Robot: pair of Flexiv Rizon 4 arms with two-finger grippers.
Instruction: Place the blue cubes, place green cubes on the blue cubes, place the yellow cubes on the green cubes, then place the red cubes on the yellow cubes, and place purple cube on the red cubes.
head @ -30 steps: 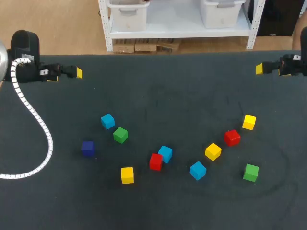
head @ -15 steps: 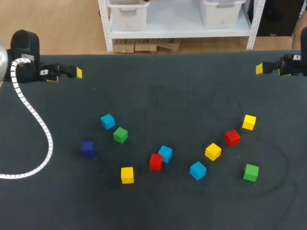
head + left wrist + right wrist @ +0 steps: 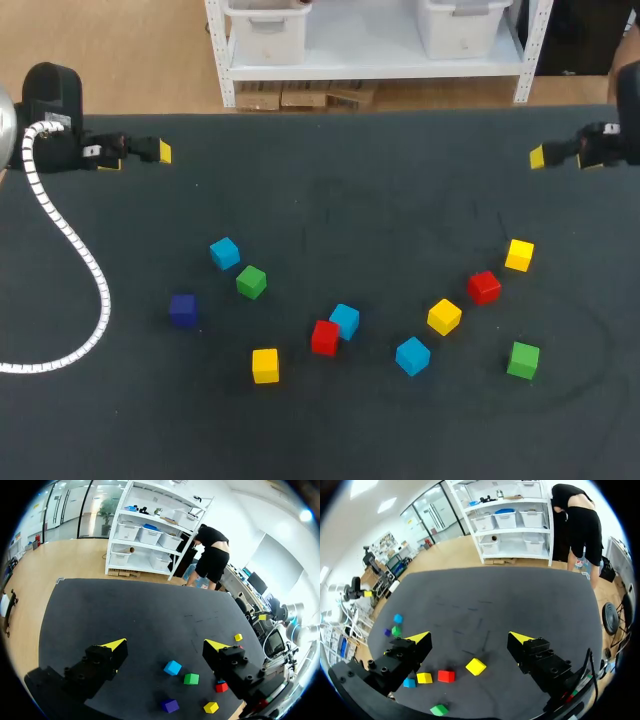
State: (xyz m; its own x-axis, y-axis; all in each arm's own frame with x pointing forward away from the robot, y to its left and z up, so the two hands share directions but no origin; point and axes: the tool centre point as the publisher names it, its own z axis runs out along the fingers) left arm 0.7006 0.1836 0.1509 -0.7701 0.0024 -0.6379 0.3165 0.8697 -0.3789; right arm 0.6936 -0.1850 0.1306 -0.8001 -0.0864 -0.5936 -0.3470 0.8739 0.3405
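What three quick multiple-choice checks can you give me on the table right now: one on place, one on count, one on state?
1. Which cube lies right beside the red cube nearest the middle of the table?
A) blue cube
B) purple cube
C) green cube

2. How many yellow cubes are out?
A) two
B) three
C) four

3. The left end effector and right end effector are:
A) both shut on cubes
B) one open, one shut
C) both open and empty

Key:
1 A: the head view shows the blue cube close at its side.
2 B: three separate yellow cubes show in the head view.
3 C: each wrist view shows the fingers wide apart with nothing between them.
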